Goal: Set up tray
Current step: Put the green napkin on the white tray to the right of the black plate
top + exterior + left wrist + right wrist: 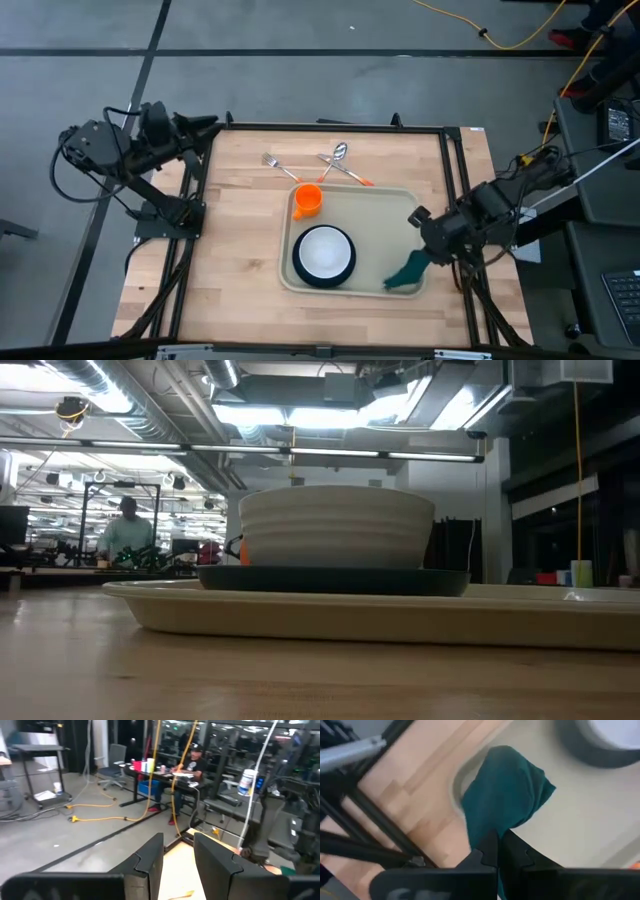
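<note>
The cream tray (375,215) lies on the wooden table, right of its middle. On the tray stand a dark teal plate (323,277) with a white bowl (323,250) on it and an orange cup (308,200). In the low view the tray (400,615) carries the plate (330,579) and the bowl (335,525). My right gripper (425,256) is over the tray's near right corner, shut on a dark green napkin (405,272). My left gripper (208,130) waits mostly closed, above the table's far left corner. My right gripper (496,842) pinches a bunched upper end of the napkin (492,827) between its two fingers, coming slanting down from the table's right side. The cloth (505,790) hangs slack below the fingers in several folds. Its lower end (398,281) hangs in the air above the tray.
A fork (280,166), a spoon and a knife (338,160) with orange handles lie on the table beyond the tray's far edge. Bare wood stretches left of the tray. A black frame borders the table. People sit at desks in the room behind (192,762).
</note>
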Available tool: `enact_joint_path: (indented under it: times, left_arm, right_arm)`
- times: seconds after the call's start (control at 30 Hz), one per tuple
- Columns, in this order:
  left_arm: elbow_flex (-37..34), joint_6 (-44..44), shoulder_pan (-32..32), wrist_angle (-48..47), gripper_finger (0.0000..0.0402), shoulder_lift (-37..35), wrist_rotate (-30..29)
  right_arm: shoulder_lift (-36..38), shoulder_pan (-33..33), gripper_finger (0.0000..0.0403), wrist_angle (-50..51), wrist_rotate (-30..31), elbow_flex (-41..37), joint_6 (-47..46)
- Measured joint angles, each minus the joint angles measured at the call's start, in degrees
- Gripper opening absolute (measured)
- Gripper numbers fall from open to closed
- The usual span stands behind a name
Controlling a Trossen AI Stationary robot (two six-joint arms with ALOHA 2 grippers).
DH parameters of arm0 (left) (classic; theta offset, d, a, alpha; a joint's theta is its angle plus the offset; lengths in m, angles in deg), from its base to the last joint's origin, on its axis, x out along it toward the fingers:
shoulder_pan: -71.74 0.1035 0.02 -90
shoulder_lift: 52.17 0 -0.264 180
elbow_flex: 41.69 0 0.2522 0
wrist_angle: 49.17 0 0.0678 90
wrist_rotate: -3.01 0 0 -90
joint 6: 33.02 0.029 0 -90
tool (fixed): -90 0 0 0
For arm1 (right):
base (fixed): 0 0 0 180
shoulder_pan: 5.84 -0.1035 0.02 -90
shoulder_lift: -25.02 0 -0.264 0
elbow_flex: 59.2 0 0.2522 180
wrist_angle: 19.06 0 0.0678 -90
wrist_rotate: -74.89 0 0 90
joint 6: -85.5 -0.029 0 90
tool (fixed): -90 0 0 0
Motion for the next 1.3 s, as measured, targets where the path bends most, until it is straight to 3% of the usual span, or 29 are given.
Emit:
enact_joint_path:
  times: [0.3,0.47,1.3]
  left_arm:
    - [0.0,-1.6,0.0,1.1,0.0102,3.8,-1.7]
    - [0.0,-1.6,0.0,2.1,0.0102,5.1,-1.7]
    - [0.0,-1.6,0.0,3.2,0.0102,5.6,-1.6]
  right_arm:
    - [8.1,0.3,0.0004,-12.3,-1.5,-12.4,3.3]
    - [8.9,3.5,0.0004,-13.6,-1.6,-15.7,7.3]
    - [8.8,27.0,0.0004,-26.1,-9.2,-28.6,32.8]
